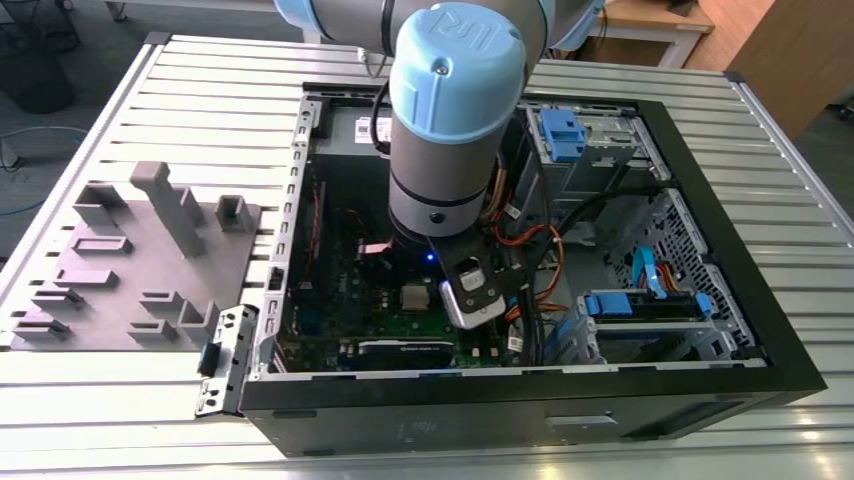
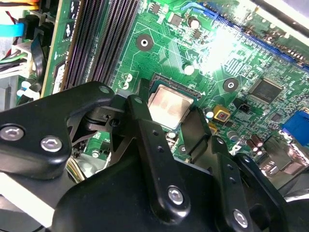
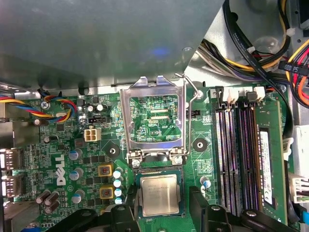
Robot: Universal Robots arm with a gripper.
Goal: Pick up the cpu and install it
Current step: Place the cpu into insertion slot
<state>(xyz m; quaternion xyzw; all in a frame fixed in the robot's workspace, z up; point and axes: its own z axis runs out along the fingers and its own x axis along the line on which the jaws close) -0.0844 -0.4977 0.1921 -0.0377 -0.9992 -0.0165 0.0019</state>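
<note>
Large white lettering stands on the motherboard (image 3: 58, 191), small white print inside the open socket frame (image 3: 153, 121); marks on the cpu (image 3: 159, 194) stay illegible.

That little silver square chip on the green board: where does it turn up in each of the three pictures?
Exterior view: the cpu lies on the motherboard inside the computer case, just beside the arm's wrist.
Second wrist view: the cpu lies between the black fingers.
First wrist view: the cpu lies below the raised socket frame.
Shared landmark: the green motherboard.

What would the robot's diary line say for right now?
arm: inside open black computer case | claw: open, astride chip | small square silvery cpu: lying in socket | silver metal socket frame: flipped up
</note>
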